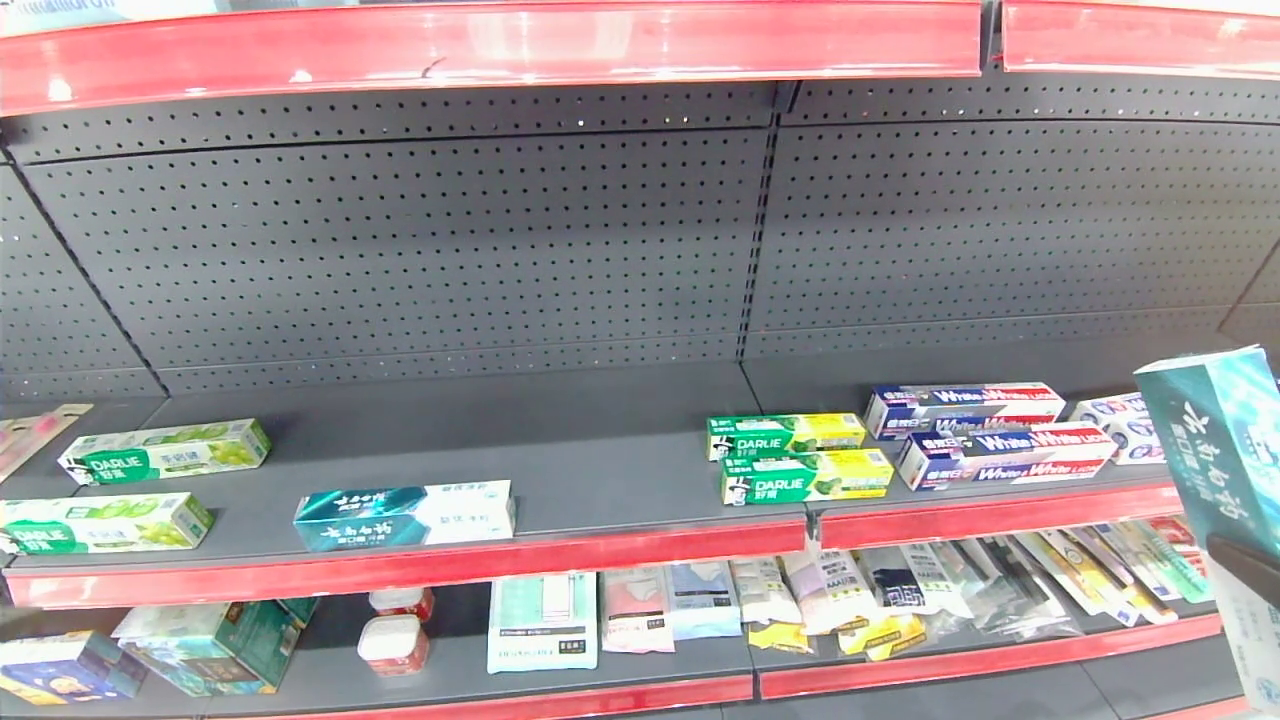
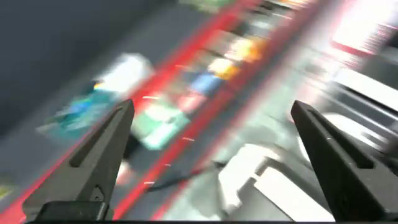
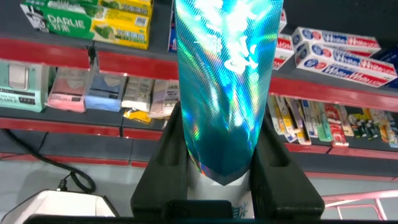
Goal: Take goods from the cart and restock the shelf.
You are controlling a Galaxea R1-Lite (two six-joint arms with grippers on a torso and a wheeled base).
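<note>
My right gripper (image 3: 224, 124) is shut on a teal, shiny toothpaste box (image 3: 227, 81), held upright in front of the shelf. In the head view that box (image 1: 1215, 450) rises at the far right edge, with a dark finger (image 1: 1245, 565) across its lower part. A matching teal box (image 1: 404, 515) lies flat near the front of the middle shelf (image 1: 600, 450). My left gripper (image 2: 212, 107) is open with nothing between its fingers; the shelf fronts behind it are blurred.
Green toothpaste boxes (image 1: 165, 450) lie at the shelf's left, green-and-yellow ones (image 1: 805, 476) and blue-and-red ones (image 1: 1005, 452) at its right. The stretch between the teal box and the green-and-yellow boxes is bare. The lower shelf (image 1: 620, 690) holds packets, small jars and toothbrush packs.
</note>
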